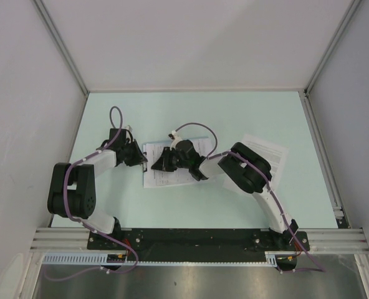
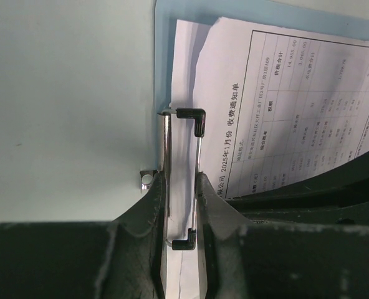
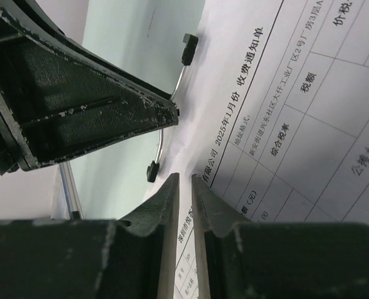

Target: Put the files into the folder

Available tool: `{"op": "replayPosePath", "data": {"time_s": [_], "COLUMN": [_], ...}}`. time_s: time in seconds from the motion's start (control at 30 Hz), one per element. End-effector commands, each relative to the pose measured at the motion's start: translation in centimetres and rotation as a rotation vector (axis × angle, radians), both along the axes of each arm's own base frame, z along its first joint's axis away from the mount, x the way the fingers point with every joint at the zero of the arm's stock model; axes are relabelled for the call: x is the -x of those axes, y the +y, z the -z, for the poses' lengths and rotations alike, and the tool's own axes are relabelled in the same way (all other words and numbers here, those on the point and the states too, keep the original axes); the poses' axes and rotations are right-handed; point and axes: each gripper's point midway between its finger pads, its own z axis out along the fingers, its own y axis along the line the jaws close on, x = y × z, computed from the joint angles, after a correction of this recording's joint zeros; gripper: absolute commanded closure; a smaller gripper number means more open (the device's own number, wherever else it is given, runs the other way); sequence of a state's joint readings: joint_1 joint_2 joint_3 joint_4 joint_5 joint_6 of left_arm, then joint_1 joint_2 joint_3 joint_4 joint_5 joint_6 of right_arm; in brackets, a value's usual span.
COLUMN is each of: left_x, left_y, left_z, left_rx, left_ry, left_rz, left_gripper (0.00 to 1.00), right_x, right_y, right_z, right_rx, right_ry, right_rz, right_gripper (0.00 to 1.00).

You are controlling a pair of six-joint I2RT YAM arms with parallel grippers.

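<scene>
The folder (image 1: pixel 148 180) is a light-blue board lying at table centre; its blue edge also shows in the left wrist view (image 2: pixel 162 62). Printed files (image 1: pixel 172 174) lie on it. My left gripper (image 1: pixel 139 157) (image 2: pixel 181 180) is shut on the folder's silver wire clip (image 2: pixel 198 143), holding it lifted. My right gripper (image 1: pixel 159 164) (image 3: pixel 184 176) is over the sheets just right of the clip (image 3: pixel 172 93), its jaws closed to a narrow slit over the printed face of the top sheet (image 3: pixel 284 93), which curls up off the sheet beneath. The left gripper's finger (image 3: pixel 78 106) shows close by.
Another printed sheet (image 1: pixel 268 152) lies on the pale green table to the right, partly under my right arm (image 1: pixel 250 171). Grey walls with metal rails (image 1: pixel 318 143) enclose the table on three sides. A small metal tab (image 2: pixel 146 180) sits beside the clip.
</scene>
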State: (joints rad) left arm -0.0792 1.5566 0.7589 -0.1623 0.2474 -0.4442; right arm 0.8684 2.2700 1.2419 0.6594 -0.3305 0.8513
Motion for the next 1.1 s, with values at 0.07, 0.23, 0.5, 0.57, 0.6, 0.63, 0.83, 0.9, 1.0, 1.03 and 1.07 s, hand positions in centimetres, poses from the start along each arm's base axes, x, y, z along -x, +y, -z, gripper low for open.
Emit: {"op": "replayPosePath", "data": {"time_s": [0.07,0.23,0.5,0.57,0.6,0.63,0.83,0.9,1.0,1.03,1.07], "left_x": [2.3,2.2,2.1,2.1,2.0,1.9,1.4,1.3,1.4,1.5,1.6], "left_y": [-1.4,-0.3,0.4,0.4,0.6,0.5,0.3,0.3,0.3,0.4,0.5], "left_z": [1.3,1.9,2.5,2.5,2.5,1.9,0.2,-0.5,-1.0,-1.0,-1.0], "left_rx": [0.059,-0.032,-0.202,-0.22,-0.244,-0.241,-0.227,-0.224,-0.223,-0.227,-0.231], "left_ry": [0.104,0.165,0.2,0.204,0.195,0.174,0.11,0.088,0.074,0.077,0.077], "left_rz": [0.031,-0.001,0.031,0.039,0.035,0.032,0.034,0.036,0.036,0.037,0.037], "left_gripper": [1.0,1.0,0.92,0.59,0.52,0.49,0.41,0.38,0.31,0.31,0.31], "right_x": [-0.1,0.3,-0.2,-0.1,0.1,0.2,-0.1,-0.1,-0.3,-0.3,-0.6], "right_y": [0.9,1.2,0.8,0.9,1.0,1.1,1.2,1.2,0.7,0.4,-0.3], "right_z": [1.5,1.2,-1.2,-1.7,-1.9,-2.1,-2.9,-3.4,-5.1,-5.5,-6.6], "right_rx": [-0.007,-0.02,-0.066,-0.076,-0.083,-0.086,-0.101,-0.103,-0.084,-0.072,-0.05], "right_ry": [0.015,0.012,-0.016,-0.021,-0.013,-0.015,-0.022,-0.026,-0.041,-0.042,-0.048], "right_rz": [-0.037,-0.09,-0.156,-0.17,-0.184,-0.189,-0.197,-0.204,-0.206,-0.204,-0.194], "right_gripper": [0.83,0.83,0.83,0.83,0.83,0.83,0.83,0.83,0.83,0.83,0.83]}}
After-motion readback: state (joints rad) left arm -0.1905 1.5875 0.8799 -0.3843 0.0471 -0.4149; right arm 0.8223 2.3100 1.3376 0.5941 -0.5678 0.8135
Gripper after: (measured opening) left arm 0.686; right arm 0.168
